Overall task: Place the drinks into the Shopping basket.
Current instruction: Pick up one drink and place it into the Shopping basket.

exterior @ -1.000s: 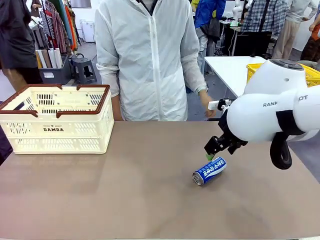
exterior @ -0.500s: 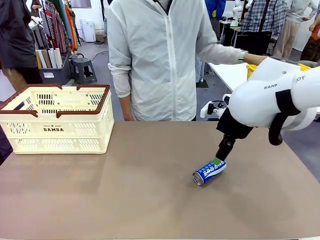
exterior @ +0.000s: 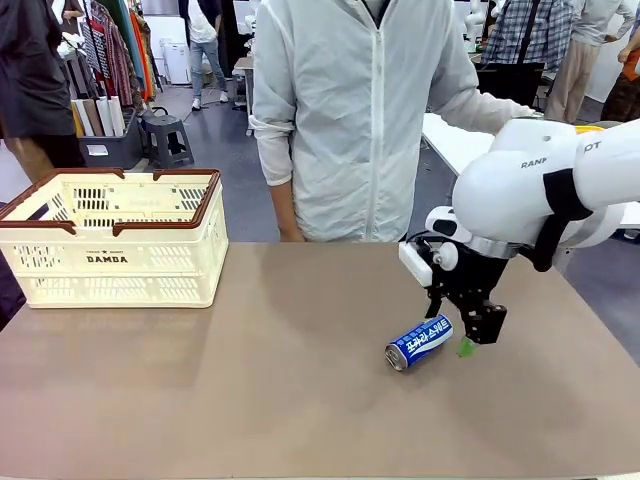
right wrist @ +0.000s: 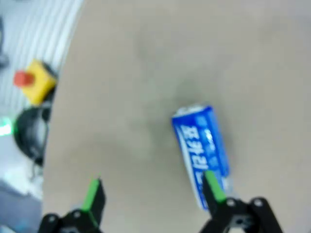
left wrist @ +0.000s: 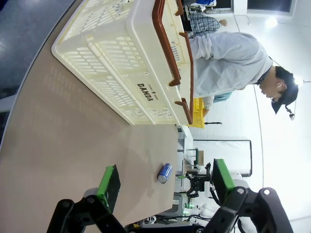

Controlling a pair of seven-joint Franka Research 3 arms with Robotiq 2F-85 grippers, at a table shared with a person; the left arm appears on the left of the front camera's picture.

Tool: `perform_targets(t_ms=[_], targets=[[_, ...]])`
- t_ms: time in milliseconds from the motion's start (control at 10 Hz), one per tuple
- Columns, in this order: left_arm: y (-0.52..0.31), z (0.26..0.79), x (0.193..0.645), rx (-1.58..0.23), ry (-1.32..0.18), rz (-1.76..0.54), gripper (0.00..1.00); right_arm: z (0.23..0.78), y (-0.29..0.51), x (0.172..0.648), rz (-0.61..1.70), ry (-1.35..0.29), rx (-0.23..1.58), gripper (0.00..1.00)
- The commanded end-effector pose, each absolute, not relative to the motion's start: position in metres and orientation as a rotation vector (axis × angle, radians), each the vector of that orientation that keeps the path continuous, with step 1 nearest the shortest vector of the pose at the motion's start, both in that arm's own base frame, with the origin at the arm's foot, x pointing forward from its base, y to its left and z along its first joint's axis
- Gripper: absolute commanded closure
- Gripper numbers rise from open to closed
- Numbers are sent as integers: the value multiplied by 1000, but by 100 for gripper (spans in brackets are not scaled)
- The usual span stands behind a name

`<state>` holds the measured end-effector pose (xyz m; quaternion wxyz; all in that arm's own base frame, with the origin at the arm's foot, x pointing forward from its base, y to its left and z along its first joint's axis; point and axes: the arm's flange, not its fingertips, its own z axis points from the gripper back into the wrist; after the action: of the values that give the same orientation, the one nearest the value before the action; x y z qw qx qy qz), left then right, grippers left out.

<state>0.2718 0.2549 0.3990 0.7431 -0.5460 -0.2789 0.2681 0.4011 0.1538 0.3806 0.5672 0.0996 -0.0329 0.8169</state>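
Can (exterior: 419,342) flat on its side on the table (exterior: 250,400), right of the middle and well apart from the Shopping basket (exterior: 120,268) at the far left. Blue and white, with Korean lettering along the body. Long axis diagonal in the front view: silver end toward the near left (the robot's side), other end toward the far right. Same can (right wrist: 201,148) in the right wrist view, blurred, with its length running roughly up and down the picture and slightly tilted.

Right gripper (exterior: 455,335) low over the can's far-right end, fingers pointing down, jaws apart, nothing between them. From its own camera, right gripper (right wrist: 153,190) wide open over bare table, one green pad (right wrist: 213,187) overlapping the can's nearer end; touching or just above, cannot tell. Yellow box with a red button (right wrist: 33,81) off past the table edge.

Left gripper (left wrist: 165,182) also spread wide and empty, looking along the tabletop. Shopping basket (left wrist: 112,73) close ahead of it, upright, "DAMDA" on its wall, brown handles along the rim; can (left wrist: 164,173) small and far beyond.

Person (exterior: 360,120) in a pale zipped jacket standing at the far edge.
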Motion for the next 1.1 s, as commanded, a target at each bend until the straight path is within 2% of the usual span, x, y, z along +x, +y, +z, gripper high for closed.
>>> perform_targets(t_ms=[0, 100, 200, 500, 800, 1000], targets=[[255, 400, 273, -1211, -634, 580, 0, 387, 158, 404, 2078, -180, 76, 0], [255, 400, 273, -1211, -634, 580, 0, 381, 154, 401, 1920, -77, 234, 0], [255, 400, 273, -1211, -634, 580, 0, 384, 161, 400, 2028, -78, 181, 0], [255, 400, 273, -1211, -634, 580, 0, 350, 177, 415, 2138, -260, 113, 0], [255, 400, 273, -1211, -634, 580, 0, 312, 182, 431, 2185, -186, 142, 0], [255, 400, 273, -1211, -634, 580, 0, 295, 184, 437, 2183, -171, 92, 0]])
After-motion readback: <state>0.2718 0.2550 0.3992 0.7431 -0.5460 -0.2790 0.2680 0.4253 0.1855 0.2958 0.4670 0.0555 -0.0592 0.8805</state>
